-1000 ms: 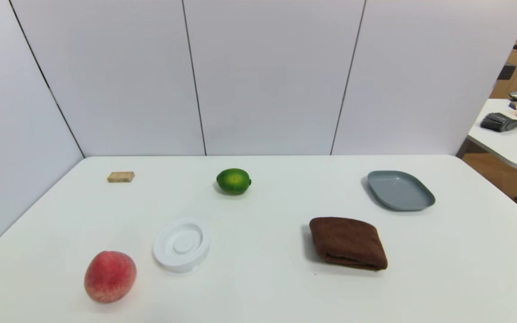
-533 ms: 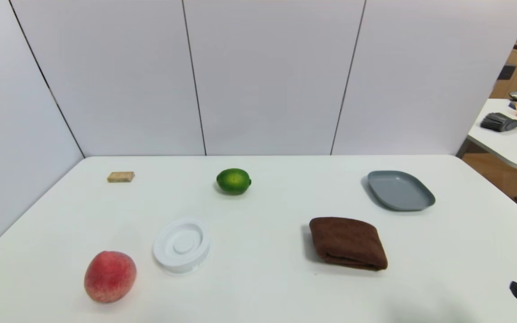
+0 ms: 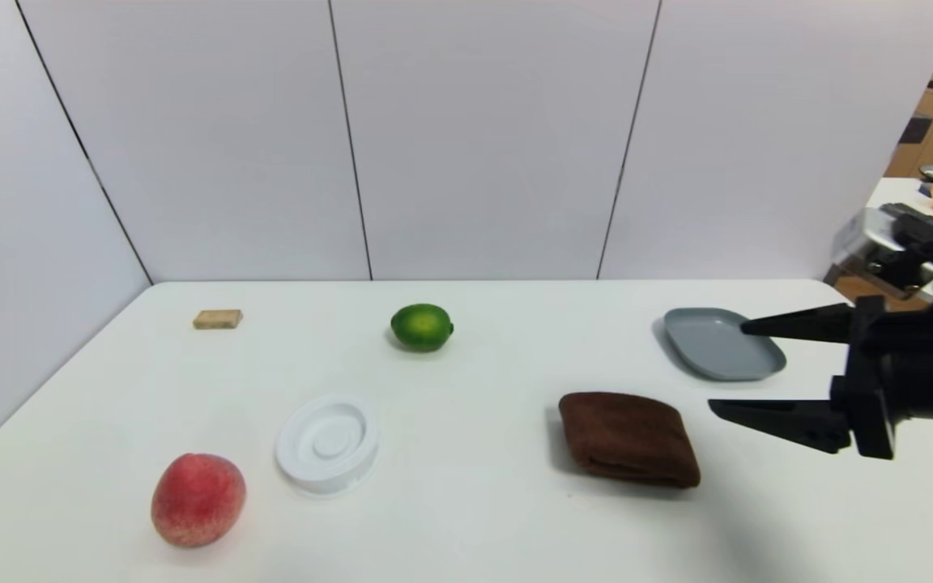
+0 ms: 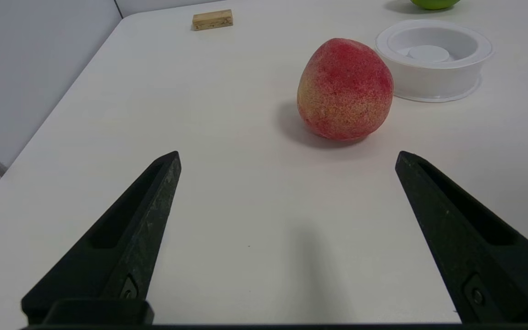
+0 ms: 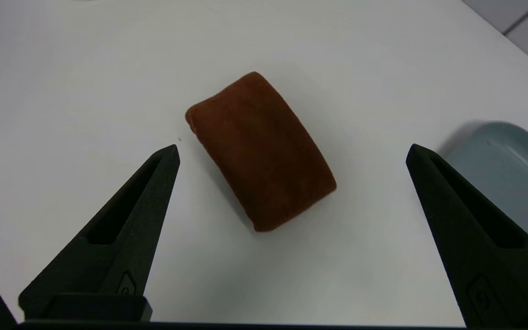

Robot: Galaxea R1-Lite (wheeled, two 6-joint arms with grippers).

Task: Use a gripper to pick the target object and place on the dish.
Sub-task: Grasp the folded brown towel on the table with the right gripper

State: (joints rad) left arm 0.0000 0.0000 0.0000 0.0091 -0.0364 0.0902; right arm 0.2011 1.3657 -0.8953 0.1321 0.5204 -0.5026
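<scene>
One white surface [image 3: 466,518], six loose items on it, two claws in view across the cameras.

Nearest row: one red-yellow peach [image 3: 198,498] at the near left; just beyond and to its right, one round white ridged disc [image 3: 327,441]. The left claw [image 4: 287,156] shows only in its own wrist view, low over the near-left part of the surface, its two fingers spread wide, nothing between them, the peach ahead of it and well apart from the tips.

Middle, right side: one dark brown folded towel [image 3: 628,438], lying flat on the surface, untouched. The right claw [image 3: 727,368] hangs above the surface just to the towel's right, its two black fingers parted wide and holding nothing. In the right wrist view the towel [image 5: 260,149] lies between and beyond the fingertips, clear of both.

Farther back: one blue-grey dish [image 3: 722,343], beyond the towel and slightly right, near it but not touching, with nothing on it. The upper finger crosses in front of the dish's right rim. One green lime [image 3: 422,327] at centre back. One small tan block [image 3: 218,319] at far left.
</scene>
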